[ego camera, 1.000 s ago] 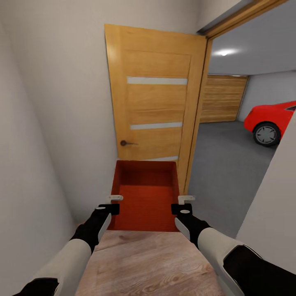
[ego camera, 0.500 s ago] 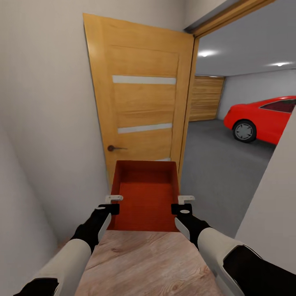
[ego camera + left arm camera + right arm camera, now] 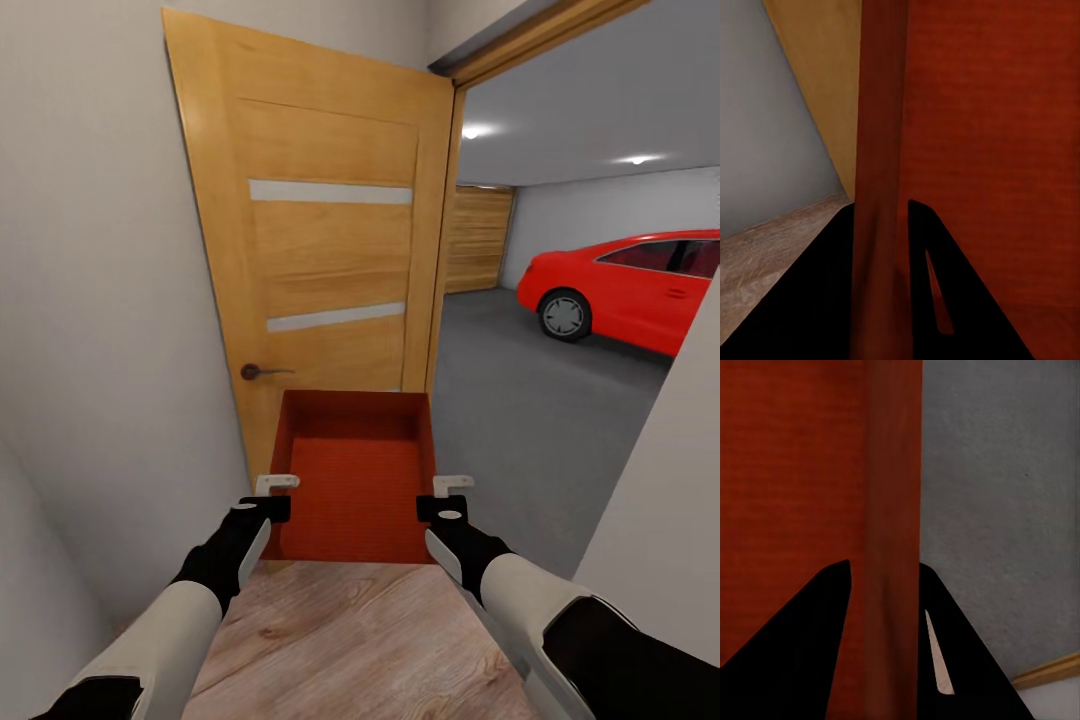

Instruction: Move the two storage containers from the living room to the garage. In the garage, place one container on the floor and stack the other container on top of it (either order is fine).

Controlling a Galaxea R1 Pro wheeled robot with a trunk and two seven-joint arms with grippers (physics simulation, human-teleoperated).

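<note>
Bin: orange-red storage container [image 3: 352,480], thin-walled rect., open top, just before wood door [image 3: 320,260].
My left gripper [image 3: 268,497]: pinching its left wall.
My right gripper [image 3: 448,497]: pinching right wall.
Beyond door: grey concrete floor [image 3: 530,420], red car [image 3: 630,290].

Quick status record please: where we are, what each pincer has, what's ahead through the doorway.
location: hallway with wood plank floor, at the garage doorway
carried item: one orange-red storage container, open-top, looks empty
left pincer: shut on the container's left wall
right pincer: shut on the container's right wall
door: wooden, open, standing directly behind the container
ahead right: grey garage floor, red car, wooden plank door
</note>
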